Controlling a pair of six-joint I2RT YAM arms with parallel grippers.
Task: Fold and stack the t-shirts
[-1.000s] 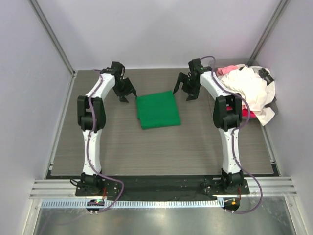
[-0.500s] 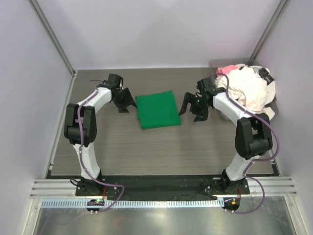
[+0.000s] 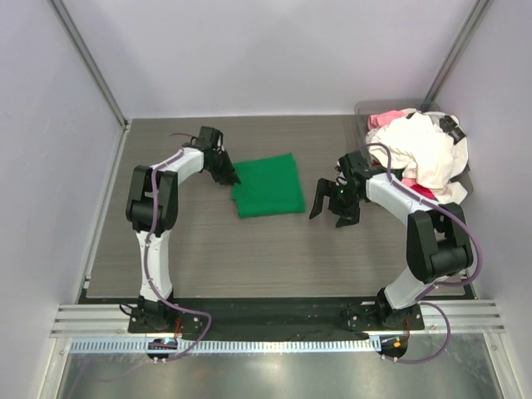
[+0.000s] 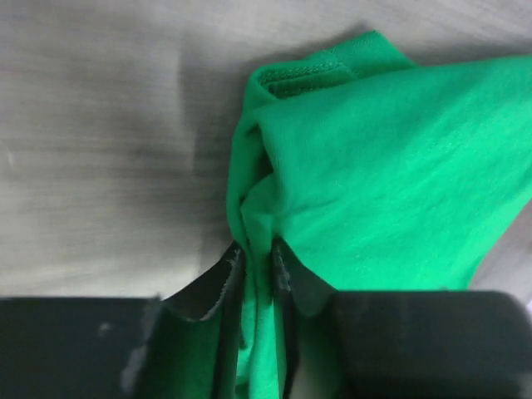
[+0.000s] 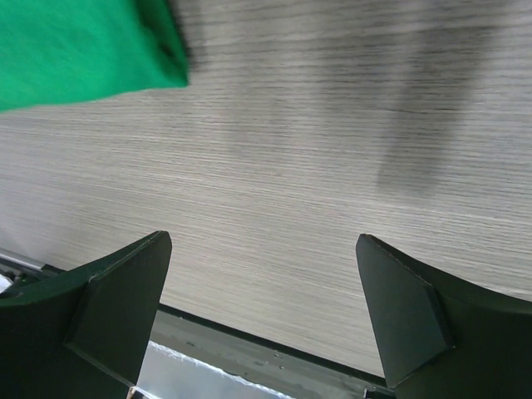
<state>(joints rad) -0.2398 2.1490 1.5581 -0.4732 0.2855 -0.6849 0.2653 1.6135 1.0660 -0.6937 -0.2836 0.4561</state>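
The green t-shirt (image 3: pixel 268 186) lies folded into a compact, roughly square packet at the middle of the table (image 3: pixel 249 249), toward the far side; it has kept that place and outline over the last second, so the fold holds; its colour is plain and bright, the top face smooth, and the stitched hem (image 4: pixel 303 75) shows at one corner in my left wrist view. What has changed is my own position: a second ago both grippers hung off the far corners of the packet, clear of it; now my left gripper (image 3: pixel 228 172) has come in to the shirt's left edge and is clamped on it, the fingers (image 4: pixel 208 291) pinched together with a ridge of green cloth bunched between them (image 4: pixel 258 266). My right gripper (image 3: pixel 331 204) has drawn nearer to me along the shirt's right side; it is off the cloth, near but not touching, jaws wide apart (image 5: pixel 264 249), with only bare table and a corner of green before it. Judgement: this shirt is folded, and the grip on its edge suggests a shift or a final tidy, not a fresh fold; one-sided pulling could drag the layers open. The remaining t-shirts sit heaped at the far right, white (image 3: pixel 424 150) uppermost, pink (image 3: pixel 384 119) and red (image 3: pixel 422 193) showing beneath, spilling over a clear bin (image 3: pixel 362 110); none of these is folded yet, so most of the task remains.
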